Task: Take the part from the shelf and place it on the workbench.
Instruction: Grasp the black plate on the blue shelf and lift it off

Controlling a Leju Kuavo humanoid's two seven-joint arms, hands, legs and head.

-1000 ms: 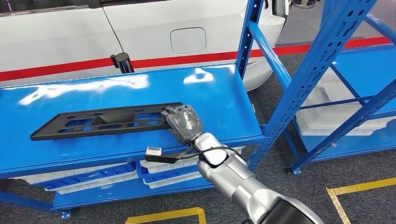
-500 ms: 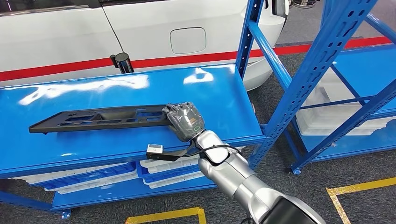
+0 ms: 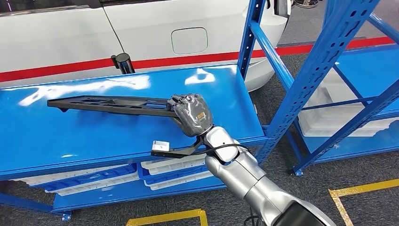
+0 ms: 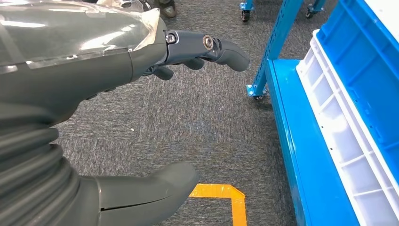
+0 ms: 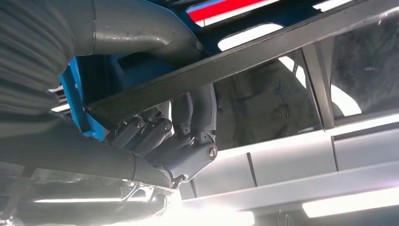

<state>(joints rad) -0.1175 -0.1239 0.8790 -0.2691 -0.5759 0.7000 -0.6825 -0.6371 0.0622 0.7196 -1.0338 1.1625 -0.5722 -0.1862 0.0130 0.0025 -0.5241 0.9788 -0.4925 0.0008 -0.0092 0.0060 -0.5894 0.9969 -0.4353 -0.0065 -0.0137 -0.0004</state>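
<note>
You are looking at a pick that is done in its first half only. The right robot hand (image 3: 192,114) is gripping the near end of the part (image 3: 110,103), a long black plastic frame with cut-outs, and is holding it in the air above the top board of the blue shelf (image 3: 117,136). The part is lying close to level, with its far end reaching out to the robot's left over the board; it is casting a shadow on the blue surface, so you can judge it as clear of the shelf along its whole length. In the right wrist view, the fingers (image 5: 150,132) are curling under the black bar of the part (image 5: 244,56) and the thumb is pressing from the other side, so the grip is looking firm.

The left robot hand (image 4: 141,61) is hanging beside the body over the grey carpet, its fingers apart and holding nothing.

What is left for you is the larger share: the part is needing to come out from between the blue uprights, and then to be carried to the worktop and set down. No worktop is appearing in these pictures, so the robot is probably having to turn or walk first.
</note>
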